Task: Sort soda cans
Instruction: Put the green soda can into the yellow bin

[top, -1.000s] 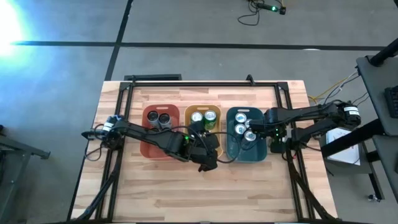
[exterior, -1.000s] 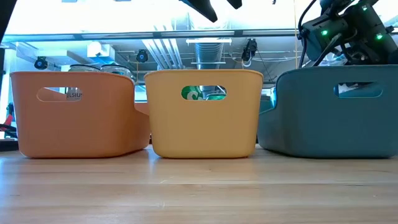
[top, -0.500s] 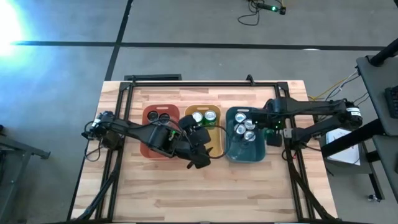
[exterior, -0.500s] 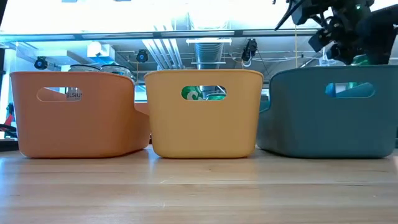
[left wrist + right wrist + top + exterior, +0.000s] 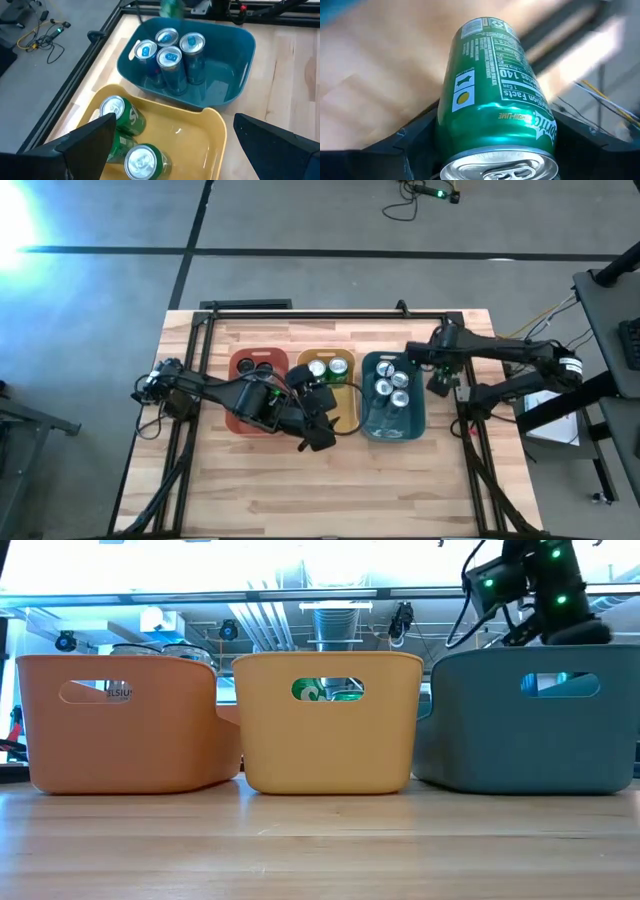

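Observation:
My right gripper (image 5: 438, 366) hangs beside the teal bin's (image 5: 372, 420) far right corner, shut on a green soda can (image 5: 495, 95), which also shows as a green blur (image 5: 172, 7) in the left wrist view. My left gripper (image 5: 174, 120) is open above the yellow bin's (image 5: 352, 408) near side. Three green cans (image 5: 127, 142) stand in the yellow bin. Several silver-blue cans (image 5: 171, 56) stand upright in the teal bin. Two dark cans (image 5: 254, 368) stand in the red-orange bin (image 5: 240, 418). My right gripper pinches the green can's side wall (image 5: 451, 131), near its silver-topped end, between the two fingers (image 5: 412, 147). The can lies along the fingers, its top toward the wrist and its base pointing away. It is lifted clear of the bins.
The three bins stand side by side across the table's middle. A black frame rail (image 5: 330, 317) runs along the far side, with more rails down both sides. Bare wood (image 5: 330, 490) lies in front of the bins.
My right gripper has risen slightly beside the teal bin's far right corner, carrying the green can. The teal bin has slid slightly toward the yellow bin. My left gripper has drawn a little toward the table's left.

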Robot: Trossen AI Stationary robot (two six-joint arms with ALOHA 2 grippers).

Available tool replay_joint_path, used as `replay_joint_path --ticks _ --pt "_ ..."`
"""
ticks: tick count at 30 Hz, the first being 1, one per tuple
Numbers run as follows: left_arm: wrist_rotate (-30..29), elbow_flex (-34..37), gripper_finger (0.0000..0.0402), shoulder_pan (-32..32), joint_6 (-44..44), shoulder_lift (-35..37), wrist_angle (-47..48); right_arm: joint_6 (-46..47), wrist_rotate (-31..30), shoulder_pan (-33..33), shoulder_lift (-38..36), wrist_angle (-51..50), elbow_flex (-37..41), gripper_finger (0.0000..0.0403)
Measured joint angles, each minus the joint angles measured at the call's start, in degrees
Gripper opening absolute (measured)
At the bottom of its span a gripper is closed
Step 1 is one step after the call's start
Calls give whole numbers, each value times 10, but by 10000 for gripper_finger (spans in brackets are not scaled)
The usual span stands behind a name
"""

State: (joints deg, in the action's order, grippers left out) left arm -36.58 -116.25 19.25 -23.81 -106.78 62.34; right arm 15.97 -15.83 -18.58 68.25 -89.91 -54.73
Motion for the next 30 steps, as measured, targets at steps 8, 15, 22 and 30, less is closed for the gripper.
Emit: replay_joint_path --ticks 8,15,22,30 --pt "11 0 387 10 -32 6 49 -7 -162 -90 -6 4 -104 298" --pt "17 0 387 5 -43 15 52 -56 -102 -70 -6 134 -245 298" --pt "40 0 387 0 -67 35 121 -118 12 10 16 252 -286 298" --pt "42 0 387 1 -119 65 188 -146 71 141 108 258 -294 298"
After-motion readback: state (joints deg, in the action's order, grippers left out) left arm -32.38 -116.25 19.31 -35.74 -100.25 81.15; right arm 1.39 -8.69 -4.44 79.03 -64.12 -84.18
